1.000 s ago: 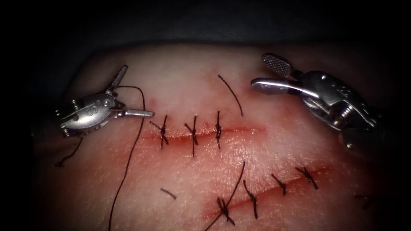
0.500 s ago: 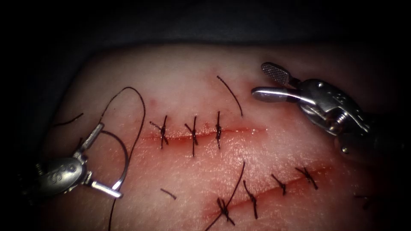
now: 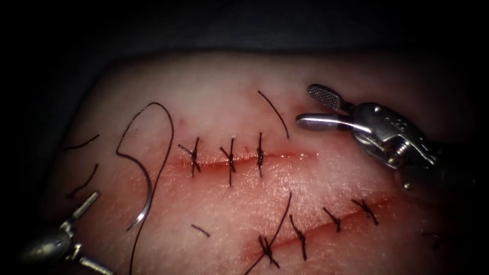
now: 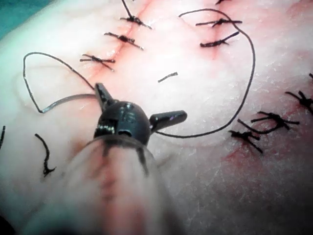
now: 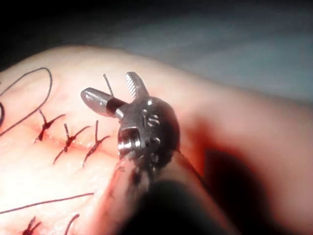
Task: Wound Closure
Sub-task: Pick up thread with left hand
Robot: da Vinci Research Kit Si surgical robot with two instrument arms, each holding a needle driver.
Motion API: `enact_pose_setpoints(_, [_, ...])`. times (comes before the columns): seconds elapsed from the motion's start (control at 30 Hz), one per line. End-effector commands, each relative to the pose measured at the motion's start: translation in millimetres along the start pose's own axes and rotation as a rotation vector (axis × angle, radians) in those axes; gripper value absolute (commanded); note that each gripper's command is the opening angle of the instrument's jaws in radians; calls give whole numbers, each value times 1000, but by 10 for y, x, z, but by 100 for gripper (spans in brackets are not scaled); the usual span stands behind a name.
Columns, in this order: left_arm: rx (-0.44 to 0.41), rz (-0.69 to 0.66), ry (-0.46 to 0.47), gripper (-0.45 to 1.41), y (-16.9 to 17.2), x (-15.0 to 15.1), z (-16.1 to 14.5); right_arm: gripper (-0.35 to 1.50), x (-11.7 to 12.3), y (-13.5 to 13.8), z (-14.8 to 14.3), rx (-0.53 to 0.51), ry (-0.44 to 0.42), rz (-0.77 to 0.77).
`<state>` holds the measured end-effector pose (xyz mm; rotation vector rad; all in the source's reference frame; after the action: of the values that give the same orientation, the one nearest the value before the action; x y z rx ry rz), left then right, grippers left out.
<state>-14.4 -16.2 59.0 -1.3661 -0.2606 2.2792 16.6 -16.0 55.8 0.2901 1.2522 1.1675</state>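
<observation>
needle (image 3: 145,196) loose on tissue (image 3: 244,91), both tools empty

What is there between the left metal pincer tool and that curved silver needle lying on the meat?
Nothing visible. The left arm's tool, jaws open and empty, sits apart from the curved needle, which lies loose on the tissue left of the stitched cut; only bare tissue separates them. The right arm's tool is open, empty.
</observation>
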Motion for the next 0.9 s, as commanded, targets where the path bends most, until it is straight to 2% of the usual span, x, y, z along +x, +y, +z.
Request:
enact_pose_setpoints(0.03, [-16,-24,-11,104,5,3,22,113,2,-3,10,4,3,-2])
enact_pose_setpoints(0.1, [-37,-55,-16,106,21,7,51,113,2,-3,10,4,3,-2])
enact_pose_setpoints(0.27, [-75,-140,7,106,41,25,99,109,1,-4,11,3,2,-3])
enact_pose_setpoints(0.43, [-150,-181,36,104,57,33,116,108,0,-5,9,5,-4,-4])
enact_pose_setpoints(0.53, [-165,-177,43,101,61,34,123,106,-1,-6,10,4,-4,-5])
enact_pose_setpoints(0.67, [-181,-169,43,79,65,29,138,106,-3,-7,11,3,-2,-7])
enact_pose_setpoints(0.73, [-190,-163,36,61,66,27,146,106,-3,-7,11,4,-5,-8])
enact_pose_setpoints(0.77, [-202,-156,26,12,66,24,154,106,-4,-8,11,4,-5,-8])
enact_pose_setpoints(0.8, [-215,-154,31,-11,65,23,157,106,-4,-8,11,4,-5,-8])
enact_pose_setpoints(0.83, [-233,-157,36,-43,64,22,159,106,-4,-8,10,4,-5,-8])
enact_pose_setpoints(0.9, [-265,-156,47,-45,56,25,161,104,-3,-10,9,5,-5,-8])
